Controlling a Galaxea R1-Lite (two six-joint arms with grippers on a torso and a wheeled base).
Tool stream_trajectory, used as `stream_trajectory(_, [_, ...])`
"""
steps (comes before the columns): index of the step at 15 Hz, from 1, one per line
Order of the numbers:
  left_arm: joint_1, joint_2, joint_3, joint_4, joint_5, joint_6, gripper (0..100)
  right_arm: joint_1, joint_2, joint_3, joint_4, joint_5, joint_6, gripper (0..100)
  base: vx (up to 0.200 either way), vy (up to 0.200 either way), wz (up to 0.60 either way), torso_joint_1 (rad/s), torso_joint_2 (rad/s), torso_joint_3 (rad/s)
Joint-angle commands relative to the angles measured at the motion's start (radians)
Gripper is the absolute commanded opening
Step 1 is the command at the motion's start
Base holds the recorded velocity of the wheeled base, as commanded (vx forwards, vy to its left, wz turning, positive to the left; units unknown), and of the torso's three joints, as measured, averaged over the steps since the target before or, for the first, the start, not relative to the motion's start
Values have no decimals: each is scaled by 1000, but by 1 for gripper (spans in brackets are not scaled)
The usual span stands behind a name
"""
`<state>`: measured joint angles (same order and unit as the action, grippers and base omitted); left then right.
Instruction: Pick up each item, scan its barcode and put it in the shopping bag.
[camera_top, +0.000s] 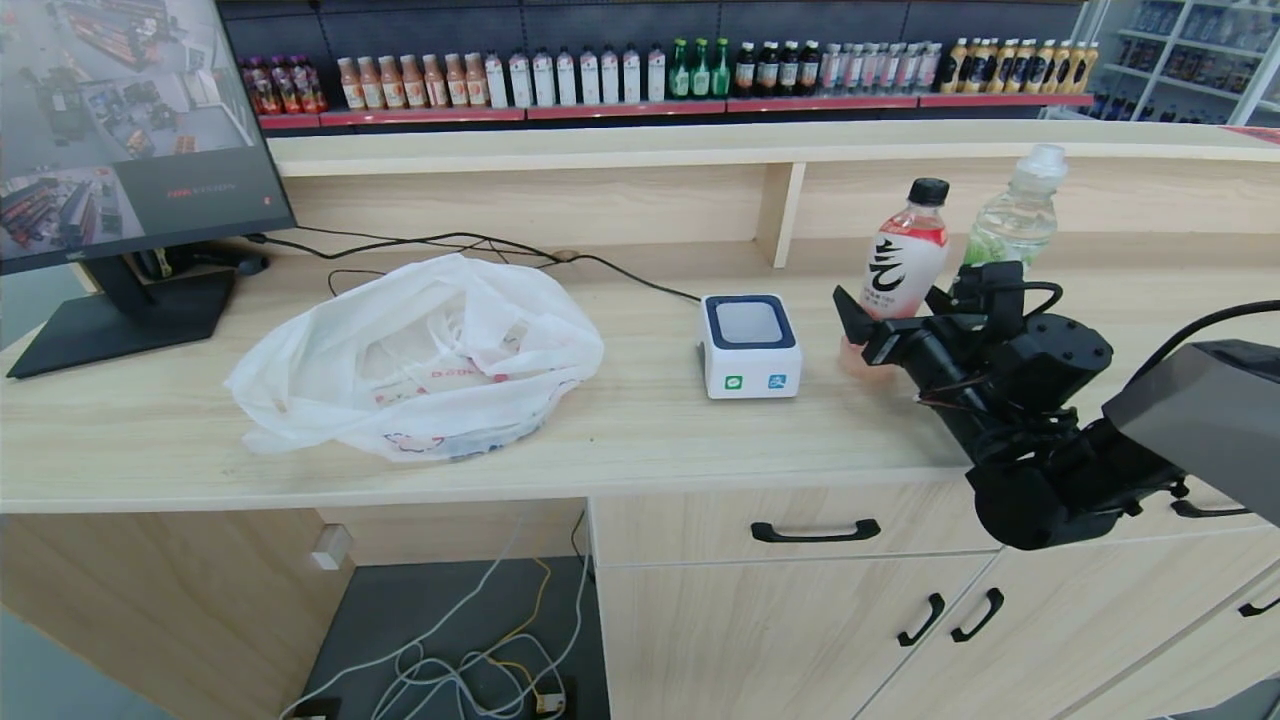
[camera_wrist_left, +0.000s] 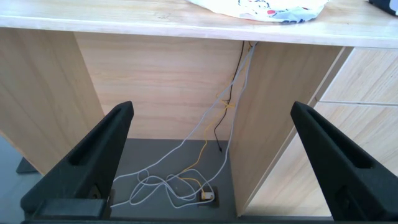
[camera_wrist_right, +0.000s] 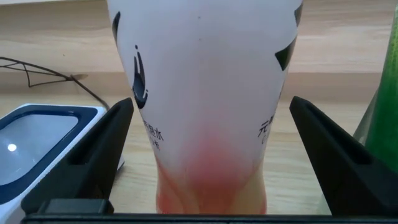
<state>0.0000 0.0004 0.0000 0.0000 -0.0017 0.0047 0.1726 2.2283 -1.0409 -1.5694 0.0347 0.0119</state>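
A pink drink bottle (camera_top: 906, 262) with a white label and black cap stands upright on the counter's right side. My right gripper (camera_top: 893, 320) is open around its lower half; in the right wrist view the bottle (camera_wrist_right: 205, 106) sits between the two fingers (camera_wrist_right: 93, 162) without touching them. A clear green-tinted bottle (camera_top: 1015, 215) stands just behind and to the right. The white barcode scanner (camera_top: 750, 345) sits left of the pink bottle. The white plastic shopping bag (camera_top: 420, 355) lies at the counter's left-middle. My left gripper (camera_wrist_left: 211, 162) hangs open below the counter edge, facing the floor cables.
A monitor (camera_top: 120, 130) on a black stand occupies the counter's far left, with cables (camera_top: 450, 245) running behind the bag. A raised wooden shelf (camera_top: 780, 200) backs the counter. Drawers and cabinet doors (camera_top: 815, 530) sit below on the right.
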Motion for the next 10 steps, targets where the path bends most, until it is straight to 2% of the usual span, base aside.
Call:
stream_trajectory(1, [0,0,0,0,0,0,100,1,8,-21,-1,1,0,100,0,0,0,0,0,0])
stream_trajectory(10, [0,0,0,0,0,0,100,-1,24,-47,-1,1,8,100,0,0,0,0,0,0])
